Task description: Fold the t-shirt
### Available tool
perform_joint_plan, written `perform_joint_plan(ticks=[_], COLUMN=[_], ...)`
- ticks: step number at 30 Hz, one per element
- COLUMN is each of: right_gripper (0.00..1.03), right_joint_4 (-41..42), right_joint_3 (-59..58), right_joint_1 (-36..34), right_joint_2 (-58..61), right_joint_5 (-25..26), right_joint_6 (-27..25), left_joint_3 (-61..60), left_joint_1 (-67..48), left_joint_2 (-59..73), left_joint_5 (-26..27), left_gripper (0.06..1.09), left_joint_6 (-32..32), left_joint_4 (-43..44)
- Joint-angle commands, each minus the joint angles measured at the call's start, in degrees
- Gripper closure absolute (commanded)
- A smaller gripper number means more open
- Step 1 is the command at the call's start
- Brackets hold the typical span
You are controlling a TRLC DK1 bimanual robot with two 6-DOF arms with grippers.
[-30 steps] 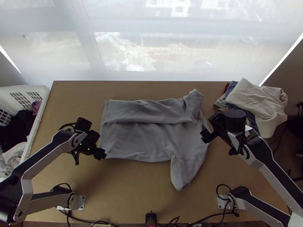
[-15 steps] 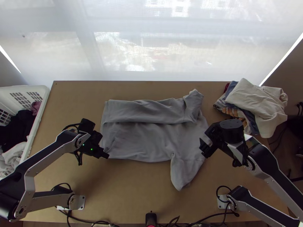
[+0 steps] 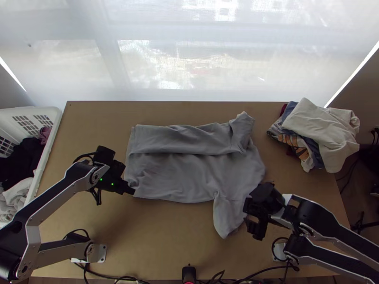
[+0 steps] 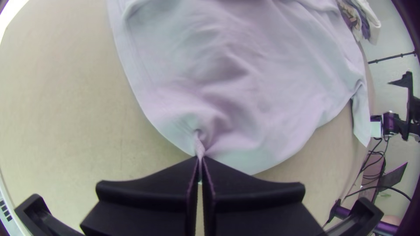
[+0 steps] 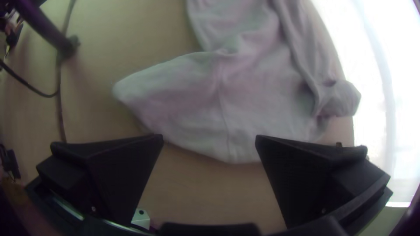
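I've got my left hand [image 3: 133, 192] pinched on the hem of the grey t-shirt [image 3: 175, 177] at its eight o'clock. My right hand [image 3: 247, 217] has its fingers wide apart near the four-o'clock sleeve [image 3: 230, 215]. The grey t-shirt lies mid-table [image 3: 156, 236], twelve-o'clock side folded over.

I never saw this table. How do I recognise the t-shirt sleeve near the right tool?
On the light wooden table, find the grey t-shirt. This sleeve juts from its body toward the table's near edge, beside the right tool. The other sleeve points toward the far edge instead.
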Motion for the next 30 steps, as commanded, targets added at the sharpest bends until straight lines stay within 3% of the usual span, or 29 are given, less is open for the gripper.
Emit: perform_joint_plan(ticks=[1,7,12,17,22,30], right_gripper=[0.05,0.05,0.05,0.16,0.17,0.66], right_joint_4=[0.7,2.8,6.8,12.8,16.0,22.7], right_joint_3=[-4.6,-6.2,-6.1,-7.5,-11.5,-16.6], right_joint_1=[10.4,12.7,14.9,15.0,13.8,11.6], right_joint_2=[0.5,3.5,7.6,10.8,11.0,12.2], right_joint_5=[-2.8,-3.6,-4.8,-5.2,-5.1,-5.0], right_joint_6=[-0.5,-4.1,-3.4,-2.5,-2.9,-6.2], left_joint_3=[-0.1,-0.2,-0.5,-0.8,-0.8,-0.5], left_joint_1=[0.7,1.3,1.7,2.8,3.2,3.3], left_joint_2=[-0.2,-0.2,-0.3,-0.5,-0.7,-0.2], left_joint_5=[-0.2,-0.4,-0.5,-0.5,-0.6,-0.6], left_gripper=[1.05,1.05,1.05,1.05,1.05,1.05], left_joint_6=[-0.2,-0.2,-0.3,-0.3,-0.3,-0.3], left_joint_4=[0.1,0.2,0.1,0.1,-0.1,-0.1])
